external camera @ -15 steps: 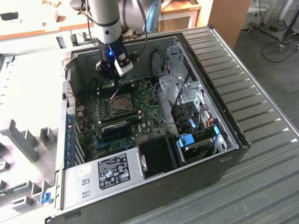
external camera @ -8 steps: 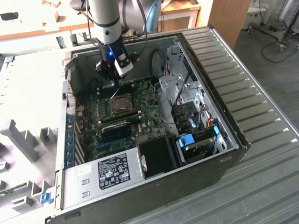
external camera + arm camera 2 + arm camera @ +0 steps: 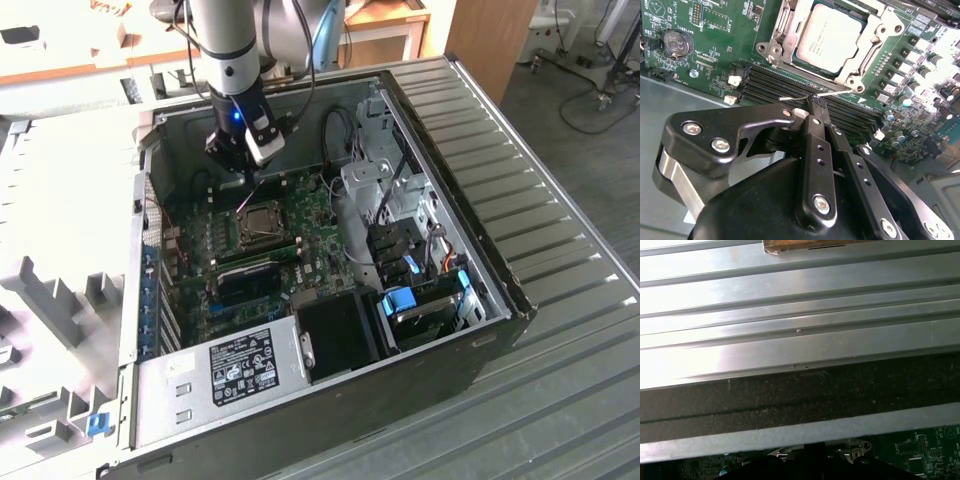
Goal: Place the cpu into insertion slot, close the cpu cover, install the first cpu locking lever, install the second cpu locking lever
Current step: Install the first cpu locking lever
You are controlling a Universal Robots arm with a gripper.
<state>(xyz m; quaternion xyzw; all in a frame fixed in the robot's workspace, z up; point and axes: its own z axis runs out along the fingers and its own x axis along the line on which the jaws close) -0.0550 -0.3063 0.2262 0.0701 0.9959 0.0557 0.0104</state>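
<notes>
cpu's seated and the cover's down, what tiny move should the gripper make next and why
Probably ease the locking lever down toward its catch. The cpu already sits under the closed cpu cover, and the gripper, shut, has its tips right at that thin wire lever.

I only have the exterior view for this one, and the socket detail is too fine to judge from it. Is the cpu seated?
Observer: Yes. In the second wrist view the cpu lies flat with its silver top up.
Reviewer: And the cover?
Observer: The cpu cover is down, its metal frame surrounding the chip.
Reviewer: What is the gripper on?
Observer: The gripper has its fingers together on a thin wire locking lever, beside the memory slots.
</notes>
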